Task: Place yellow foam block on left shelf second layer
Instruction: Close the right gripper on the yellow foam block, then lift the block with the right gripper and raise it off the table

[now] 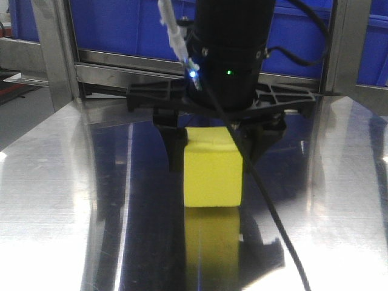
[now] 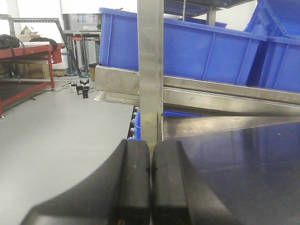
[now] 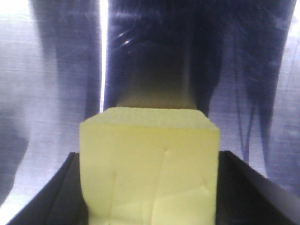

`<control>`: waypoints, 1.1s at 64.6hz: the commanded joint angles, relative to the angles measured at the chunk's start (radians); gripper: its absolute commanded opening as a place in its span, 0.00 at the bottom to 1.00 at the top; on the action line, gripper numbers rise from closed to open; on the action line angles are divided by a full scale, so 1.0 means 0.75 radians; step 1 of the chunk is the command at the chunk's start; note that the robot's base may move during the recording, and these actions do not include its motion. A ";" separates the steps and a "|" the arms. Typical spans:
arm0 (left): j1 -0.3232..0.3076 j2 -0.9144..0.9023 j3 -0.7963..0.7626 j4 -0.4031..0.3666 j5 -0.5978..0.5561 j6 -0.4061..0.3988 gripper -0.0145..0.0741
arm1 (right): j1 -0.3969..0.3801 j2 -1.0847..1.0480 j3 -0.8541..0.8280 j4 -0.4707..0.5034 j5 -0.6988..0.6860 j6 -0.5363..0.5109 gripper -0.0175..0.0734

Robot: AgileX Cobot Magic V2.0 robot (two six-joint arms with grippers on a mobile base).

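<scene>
Black right end effector [image 1: 213,154], cylindrical wrist [image 1: 233,48], green light [image 1: 228,73], blue light [image 1: 193,74], thin cable [image 1: 274,212]

left hand [image 2: 151,154]: fingers pressed together | steel post [image 2: 150,70] ahead | blue bins [image 2: 187,51] behind

One yellow foam block [image 1: 213,176] — two claws: left claw [image 2: 151,178], right claw [image 1: 215,150].

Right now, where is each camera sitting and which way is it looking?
Front camera: sits low, about level with the shiny metal shelf, facing the blue bins; it shows the right tool gripping the yellow foam block.
Left wrist camera: sits just behind the left tool, shut and empty, looking past a metal post to blue bins.
Right wrist camera: looks over the block onto the shelf; black tool fingers flank it.
Shared: the front and right wrist views both show the block in the right tool.
</scene>
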 commanded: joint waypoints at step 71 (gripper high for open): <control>0.000 -0.027 0.036 -0.008 -0.108 -0.004 0.30 | -0.997 -1.554 1.095 0.149 -0.856 -1.143 0.67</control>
